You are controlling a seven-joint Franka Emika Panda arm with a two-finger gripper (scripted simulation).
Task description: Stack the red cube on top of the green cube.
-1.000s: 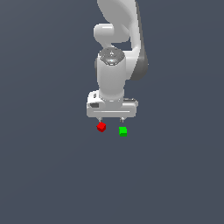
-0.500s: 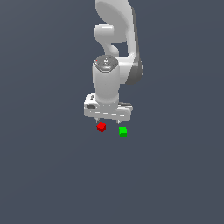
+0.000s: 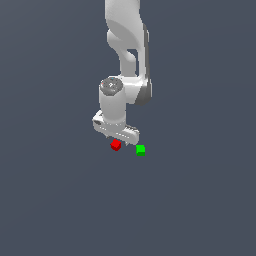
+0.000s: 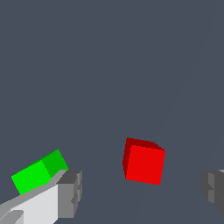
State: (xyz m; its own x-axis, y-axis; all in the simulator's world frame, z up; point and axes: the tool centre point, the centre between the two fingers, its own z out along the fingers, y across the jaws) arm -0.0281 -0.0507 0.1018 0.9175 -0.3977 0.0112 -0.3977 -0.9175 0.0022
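Wrist view: white two-finger hand (image 4: 140,192) is spread wide, holding nothing. One grey finger pad (image 4: 70,194) sits at one side, the other just enters at the opposite edge. Small bright-red cube (image 4: 143,162) lies in the gap between the pads, closer to neither by much, clear of both. It sits flat on the dark slate-grey worktop (image 4: 109,65), rotated a bit relative to the finger line. Small bright-green cube (image 4: 38,172) is outside the gap, just beyond the near pad, partly hidden behind that finger's white body. Contact between green cube and finger: cannot tell from this view.

Exterior view: hand (image 3: 122,142) hangs low over the worktop (image 3: 200,200), its white crossbar tilted, lower toward the exterior view's right. Red cube (image 3: 115,145) is directly under the crossbar, fingertips mostly lost against it. Green cube (image 3: 140,150) rests on the worktop just to the exterior view's right of the red one, a small gap between them, not stacked. Behind and above, the white Panda arm (image 3: 125,60) rises out of frame at the top.
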